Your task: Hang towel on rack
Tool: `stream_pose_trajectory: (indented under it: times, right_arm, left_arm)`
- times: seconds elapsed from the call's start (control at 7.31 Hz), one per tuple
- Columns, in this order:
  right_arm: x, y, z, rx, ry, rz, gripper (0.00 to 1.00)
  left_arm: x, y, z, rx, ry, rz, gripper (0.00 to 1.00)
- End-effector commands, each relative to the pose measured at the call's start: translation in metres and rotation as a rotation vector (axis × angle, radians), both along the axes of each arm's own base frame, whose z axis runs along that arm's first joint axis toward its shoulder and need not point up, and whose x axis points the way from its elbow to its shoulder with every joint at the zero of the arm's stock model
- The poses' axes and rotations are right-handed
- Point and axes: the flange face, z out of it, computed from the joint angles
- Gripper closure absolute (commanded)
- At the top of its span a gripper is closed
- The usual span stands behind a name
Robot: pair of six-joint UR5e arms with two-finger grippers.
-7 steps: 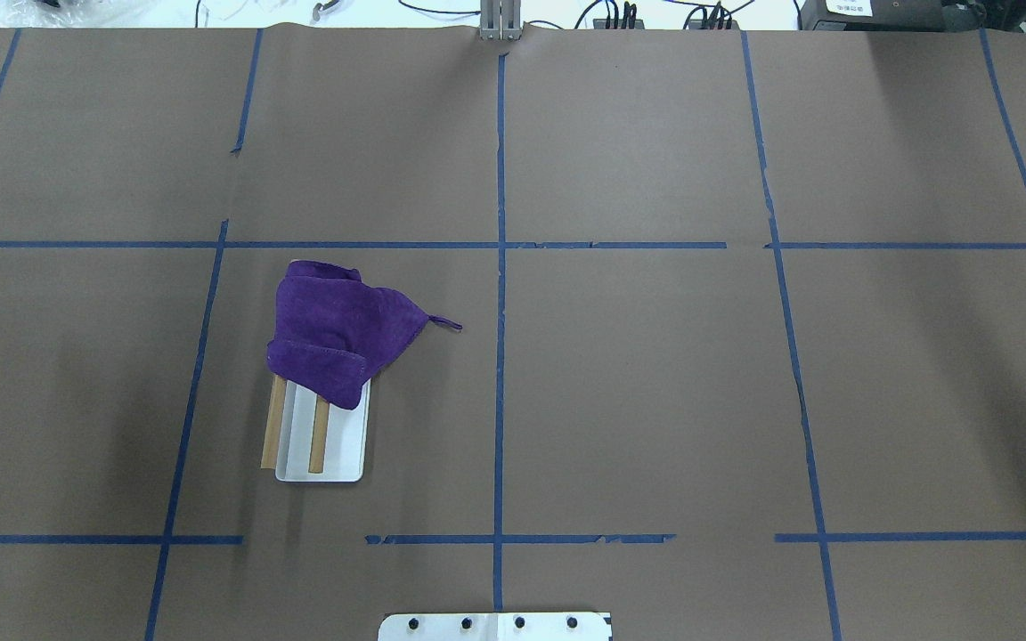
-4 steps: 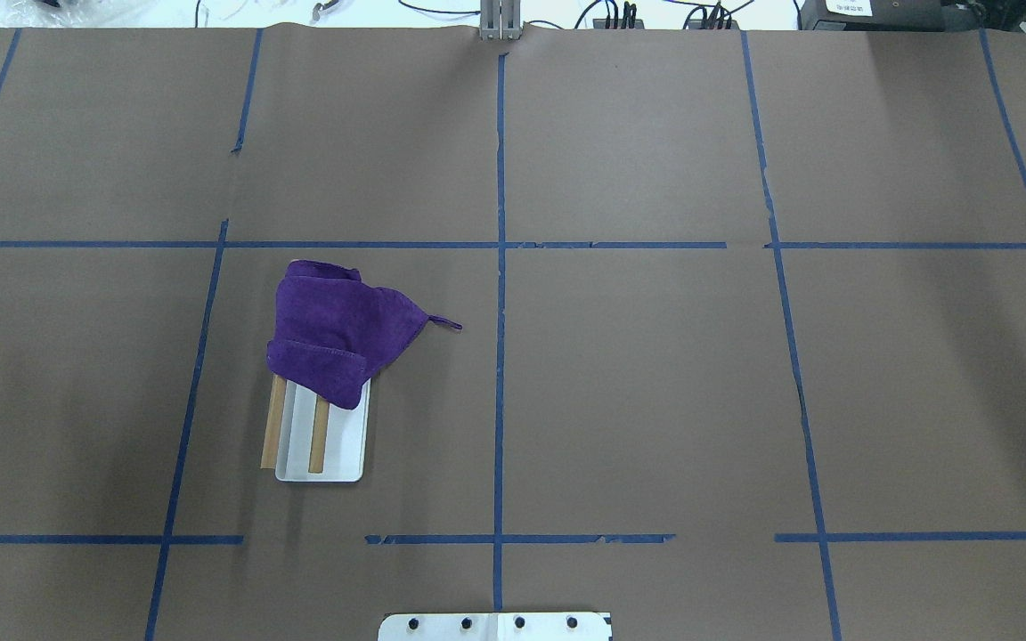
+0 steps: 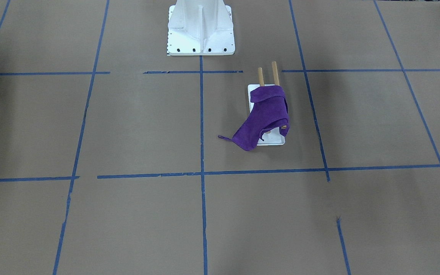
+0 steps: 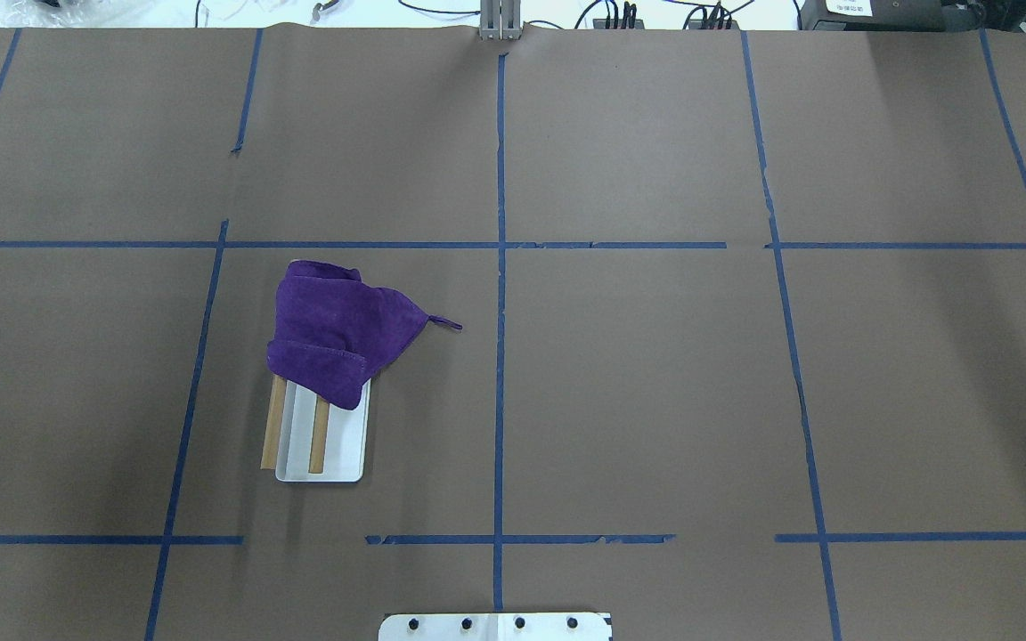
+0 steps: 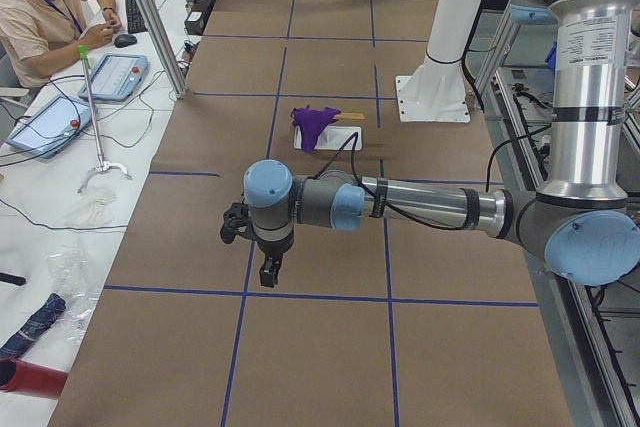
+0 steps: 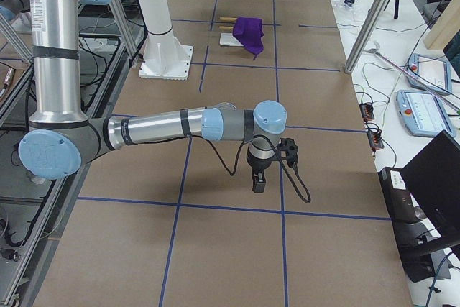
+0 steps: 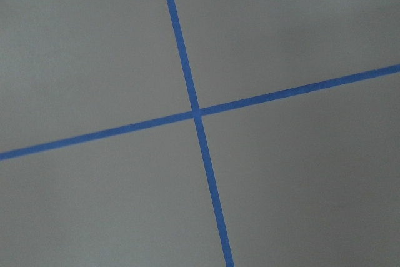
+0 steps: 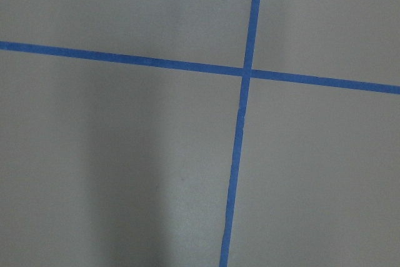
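Note:
The purple towel (image 4: 335, 329) lies draped over the far end of the rack (image 4: 348, 445), and one corner trails onto the table to the right. The rack's two wooden rods (image 4: 318, 441) stick out bare at the near end. The towel (image 3: 260, 122) and rack (image 3: 275, 139) also show in the front-facing view. My left gripper (image 5: 268, 272) hangs above the table far from the rack, seen only in the exterior left view. My right gripper (image 6: 258, 183) hangs over the table's other end, seen only in the exterior right view. I cannot tell whether either is open or shut. Both wrist views show only brown paper and blue tape.
The white bolted pedestal (image 3: 201, 30) stands at the robot's edge of the table, its base plate (image 4: 495, 626) at the overhead view's bottom. Blue tape lines grid the brown paper. An operator (image 5: 40, 17) sits beyond the table's far edge with tablets (image 5: 110, 75) and cables.

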Motion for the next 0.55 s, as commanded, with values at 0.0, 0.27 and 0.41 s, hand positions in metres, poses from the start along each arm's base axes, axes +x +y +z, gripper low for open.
stream_pose_trajectory:
  times: [0.0, 0.27, 0.41]
  right_arm:
    - [0.0, 0.0, -0.006, 0.01, -0.005, 0.001, 0.0]
    - [-0.003, 0.009, 0.0, -0.01, -0.045, -0.001, 0.0]
    - [-0.006, 0.022, 0.005, -0.032, -0.102, -0.001, 0.0]
  left_arm:
    - [0.001, 0.002, 0.001, -0.021, 0.01, -0.021, 0.0]
    - [0.001, 0.0, -0.004, -0.017, 0.012, -0.028, 0.0]
    - [0.002, -0.003, -0.004, -0.019, 0.013, -0.031, 0.0]
